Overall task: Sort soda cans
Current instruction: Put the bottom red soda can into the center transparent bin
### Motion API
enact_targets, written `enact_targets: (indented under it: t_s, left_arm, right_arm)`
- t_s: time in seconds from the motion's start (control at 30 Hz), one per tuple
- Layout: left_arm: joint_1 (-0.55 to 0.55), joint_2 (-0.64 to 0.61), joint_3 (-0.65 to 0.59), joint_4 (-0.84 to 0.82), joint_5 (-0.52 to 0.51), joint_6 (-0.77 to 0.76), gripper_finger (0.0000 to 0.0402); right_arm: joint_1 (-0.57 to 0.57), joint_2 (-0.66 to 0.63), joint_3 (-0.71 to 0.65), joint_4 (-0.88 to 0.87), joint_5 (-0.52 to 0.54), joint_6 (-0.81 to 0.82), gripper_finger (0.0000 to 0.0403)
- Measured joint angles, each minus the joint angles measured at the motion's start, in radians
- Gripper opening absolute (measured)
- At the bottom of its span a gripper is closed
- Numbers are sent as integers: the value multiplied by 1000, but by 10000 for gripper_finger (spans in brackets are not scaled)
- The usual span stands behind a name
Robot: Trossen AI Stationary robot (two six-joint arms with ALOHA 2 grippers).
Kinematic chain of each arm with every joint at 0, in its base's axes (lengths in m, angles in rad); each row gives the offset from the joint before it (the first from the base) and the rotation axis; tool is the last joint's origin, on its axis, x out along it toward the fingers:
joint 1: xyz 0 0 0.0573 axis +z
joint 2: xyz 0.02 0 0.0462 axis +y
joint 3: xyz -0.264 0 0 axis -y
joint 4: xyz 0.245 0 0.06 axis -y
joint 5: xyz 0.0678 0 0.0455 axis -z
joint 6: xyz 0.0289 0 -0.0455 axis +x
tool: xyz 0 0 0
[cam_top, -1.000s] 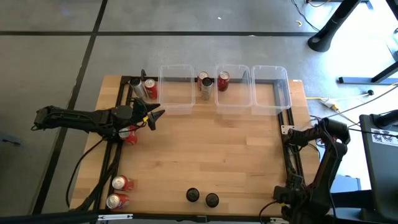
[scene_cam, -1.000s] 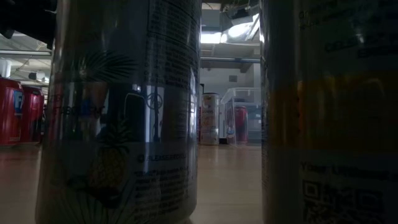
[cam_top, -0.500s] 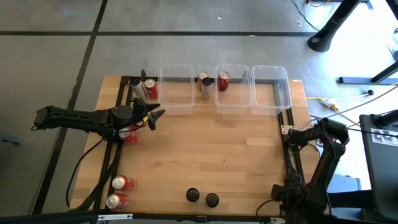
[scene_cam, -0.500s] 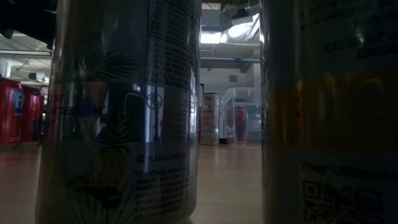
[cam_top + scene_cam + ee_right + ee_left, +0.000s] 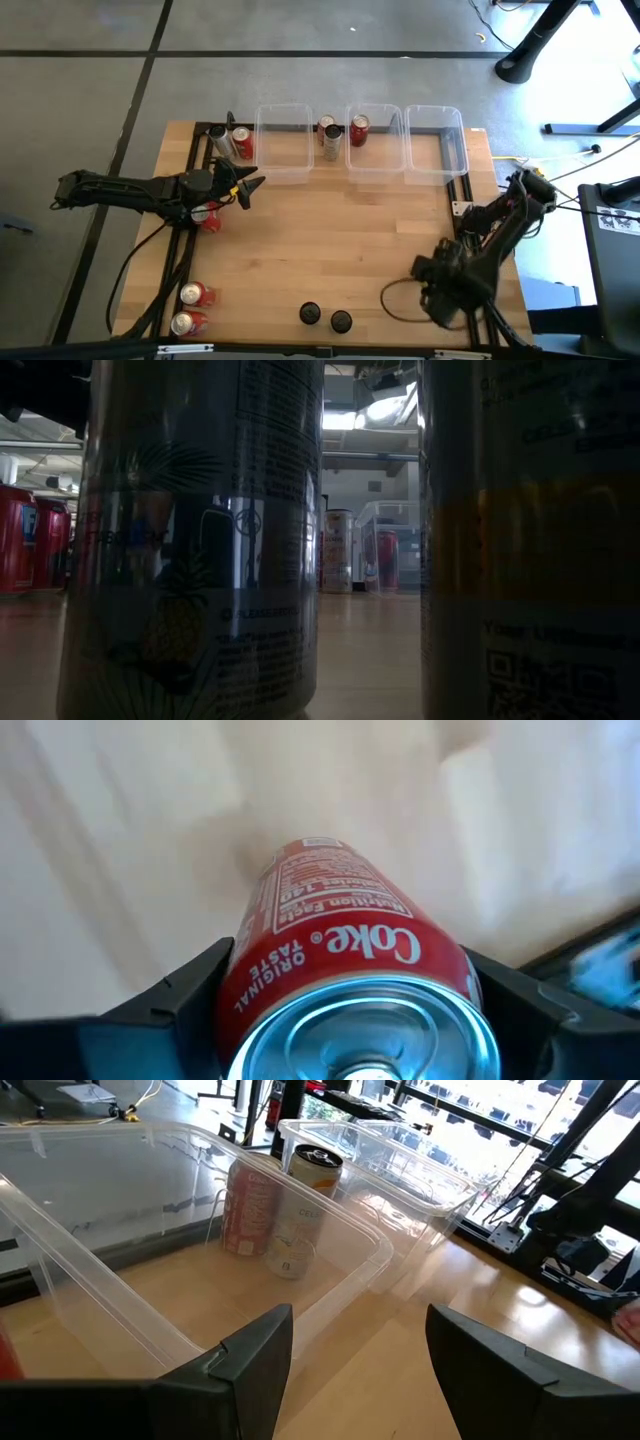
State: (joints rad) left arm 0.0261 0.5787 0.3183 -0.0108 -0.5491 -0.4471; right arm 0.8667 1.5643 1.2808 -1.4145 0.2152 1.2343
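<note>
My right gripper (image 5: 432, 290) is over the table's near right part, shut on a red Coke can (image 5: 340, 960) that only the right wrist view shows. My left gripper (image 5: 250, 187) is open, level, just short of the left clear bin (image 5: 283, 140). Through the bin's wall, the left wrist view shows a red can (image 5: 250, 1205) and a pale can (image 5: 300, 1210) standing upright. Other cans stand at the far left (image 5: 230, 142), between the bins (image 5: 333, 138), beside the left arm (image 5: 208, 216), near left (image 5: 190, 308) and near middle, black ones (image 5: 325, 318). My right gripper pinches the Coke can between its two fingers (image 5: 170, 1010), one on each side of the red body near its top end (image 5: 300, 990). The silver top faces the wrist camera and the body points away along the fingers. In the high view the arm hides the can.
Three clear bins (image 5: 375, 135) (image 5: 435, 140) stand in a row along the far edge. Two cans (image 5: 200, 540) (image 5: 530, 540) stand right before the low camera and block most of its view. Bare wood (image 5: 340, 230) lies at the table's middle.
My right arm has lifted its gripper and moved it toward the far edge and a little left, still over the near right part of the table. The left arm and the standing cans have kept still.
</note>
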Motion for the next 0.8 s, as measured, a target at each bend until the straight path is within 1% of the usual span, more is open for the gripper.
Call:
enact_targets:
  t_s: [0.13, 0.33, 0.47, 0.57, 0.67, 0.8]
  left_arm:
    - [0, 0, 0, 0, 0, 5, 221]
    - [0, 0, 0, 0, 0, 2, 221]
    - [0, 0, 0, 0, 0, 8, 221]
    - [1, 0, 0, 0, 0, 39, 221]
    - [1, 0, 0, 1, -1, 64, 221]
    - [1, 0, 0, 8, -10, 65, 221]
  right_arm:
    - [-113, -56, 0, -38, 101, -113, 291]
    - [-338, -138, 0, -16, 290, -304, 291]
    - [-492, -177, 0, 66, 366, -440, 291]
    - [-598, -200, 2, 185, 445, -579, 291]
    - [-708, -203, 40, 290, 465, -699, 291]
    - [-818, -203, 111, 399, 469, -876, 291]
